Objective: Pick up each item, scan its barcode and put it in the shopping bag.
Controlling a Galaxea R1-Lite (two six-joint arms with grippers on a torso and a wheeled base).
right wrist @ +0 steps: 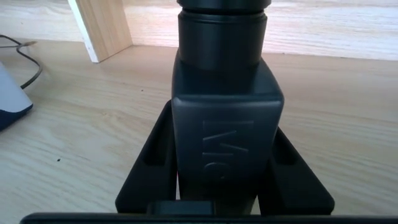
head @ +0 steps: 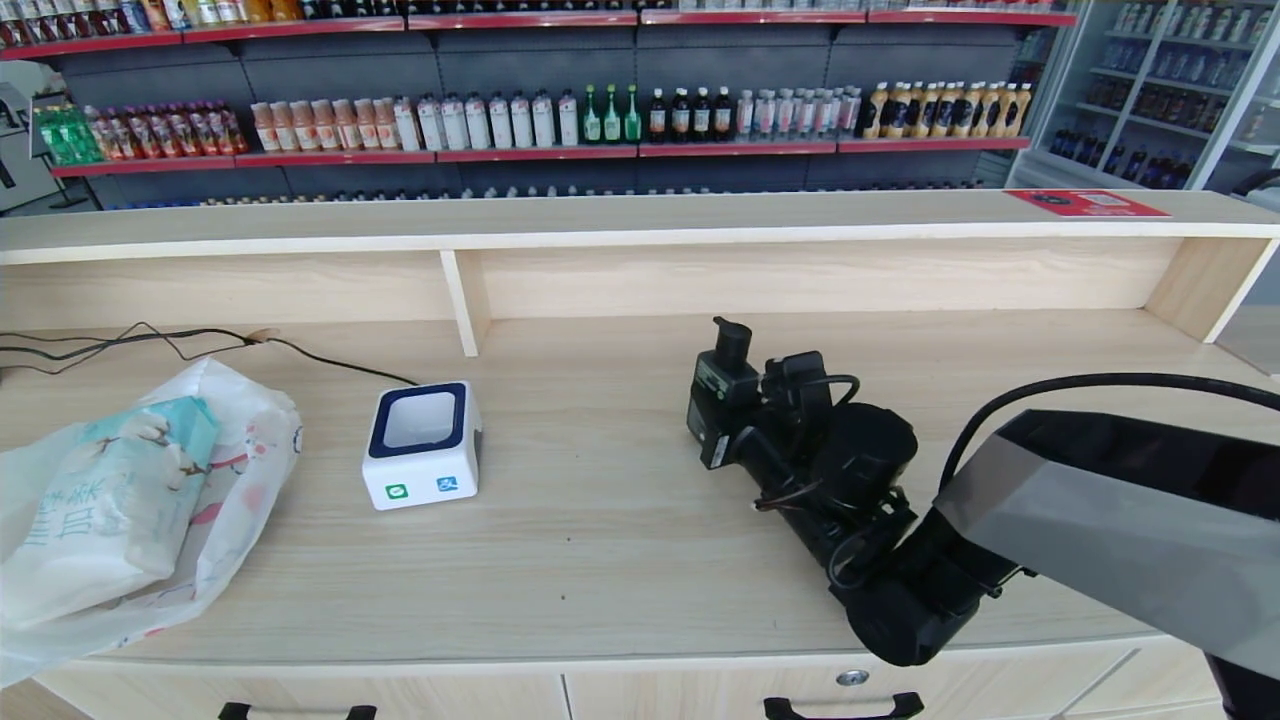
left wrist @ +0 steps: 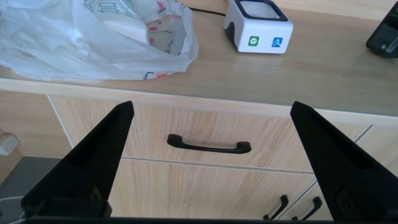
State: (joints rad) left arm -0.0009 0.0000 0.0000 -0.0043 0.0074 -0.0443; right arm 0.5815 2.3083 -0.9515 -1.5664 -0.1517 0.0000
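Note:
A black bottle (head: 716, 392) with a squared body and round cap (right wrist: 222, 93) is held over the counter's middle right, my right gripper (head: 752, 415) shut on it; its fingers (right wrist: 149, 162) clamp both sides. The white scanner (head: 421, 446) with its blue-framed window stands to the left of the bottle, apart from it. The translucent shopping bag (head: 240, 470) lies at the counter's left end with a pale green tissue pack (head: 110, 500) inside. My left gripper (left wrist: 211, 109) hangs open in front of the drawers below the counter edge, nothing between its fingers (left wrist: 102, 149).
A black cable (head: 180, 345) runs along the counter's back left to the scanner. A raised wooden ledge (head: 640, 235) with a divider (head: 465, 300) bounds the far side. Drawer handles (left wrist: 208, 146) sit under the counter front. Store shelves of drinks stand behind.

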